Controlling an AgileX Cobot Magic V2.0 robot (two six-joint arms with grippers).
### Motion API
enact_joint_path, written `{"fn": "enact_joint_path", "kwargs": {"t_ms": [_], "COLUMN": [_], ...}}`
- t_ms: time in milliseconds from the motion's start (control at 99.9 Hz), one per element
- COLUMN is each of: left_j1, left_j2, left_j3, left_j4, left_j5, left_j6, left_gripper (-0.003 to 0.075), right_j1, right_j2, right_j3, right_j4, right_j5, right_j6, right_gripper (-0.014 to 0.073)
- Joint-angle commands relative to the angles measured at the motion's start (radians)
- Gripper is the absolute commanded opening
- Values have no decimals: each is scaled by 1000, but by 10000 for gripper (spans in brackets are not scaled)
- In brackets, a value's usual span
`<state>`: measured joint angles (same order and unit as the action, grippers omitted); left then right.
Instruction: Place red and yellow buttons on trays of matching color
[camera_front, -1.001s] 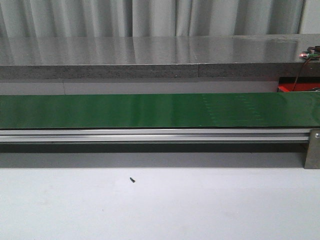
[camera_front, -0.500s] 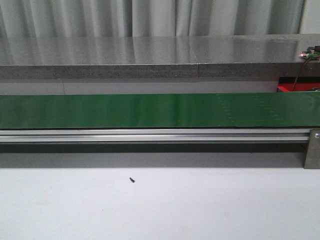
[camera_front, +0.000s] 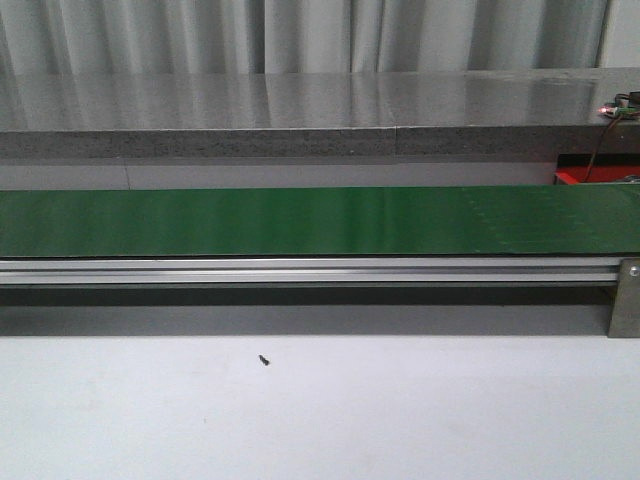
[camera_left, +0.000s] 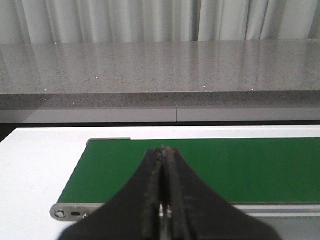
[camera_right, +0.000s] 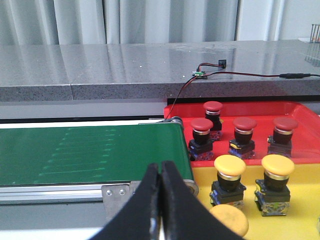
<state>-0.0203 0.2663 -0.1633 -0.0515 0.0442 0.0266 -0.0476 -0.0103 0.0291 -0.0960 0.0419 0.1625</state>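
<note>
In the right wrist view, several red buttons (camera_right: 202, 125) stand on the red tray (camera_right: 260, 104). Three yellow buttons (camera_right: 229, 165) stand on the yellow tray (camera_right: 202, 175) just in front of it. Both trays sit past the right end of the green conveyor belt (camera_right: 90, 150). My right gripper (camera_right: 160, 165) is shut and empty, in front of the belt's end bracket and beside the yellow tray. My left gripper (camera_left: 164, 148) is shut and empty in front of the belt's left end (camera_left: 240, 165). No button lies on the belt (camera_front: 300, 220). Neither gripper shows in the front view.
A grey stone counter (camera_front: 300, 110) runs behind the belt, with a small circuit board and wires (camera_right: 201, 75) on it. A corner of the red tray (camera_front: 575, 177) shows in the front view. A small black screw (camera_front: 264, 360) lies on the white table.
Faint pale marks on the green belt have drifted to the right in the front view, so the belt is running rightward. My left gripper has also turned and shifted a little.
</note>
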Motion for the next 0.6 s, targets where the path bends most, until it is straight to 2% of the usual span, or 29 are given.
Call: {"fn": "enact_joint_path", "kwargs": {"t_ms": [0, 230, 270, 310, 380, 590], "left_j1": [-8, 13, 13, 13, 13, 13], "left_j2": [-73, -311, -306, -300, -306, -306], "left_j3": [39, 193, 214, 209, 212, 212], "left_j4": [4, 25, 22, 19, 19, 19], "left_j5": [-92, -62, -78, -15, 5, 17], "left_j6": [-9, -9, -9, -9, -9, -9], "left_gripper": [-19, -19, -19, -19, -20, -20], "right_j1": [1, 1, 1, 1, 1, 1], "right_j2": [-18, -18, -18, -18, -16, -16], "right_j3": [-18, -18, -18, -18, -18, -18], "right_j4": [-14, -14, -14, -14, -14, -14], "right_j5": [-84, -84, -84, -84, -83, -83], "right_j6": [0, 0, 0, 0, 0, 0], "right_gripper": [-69, -69, -69, -69, -69, -69]}}
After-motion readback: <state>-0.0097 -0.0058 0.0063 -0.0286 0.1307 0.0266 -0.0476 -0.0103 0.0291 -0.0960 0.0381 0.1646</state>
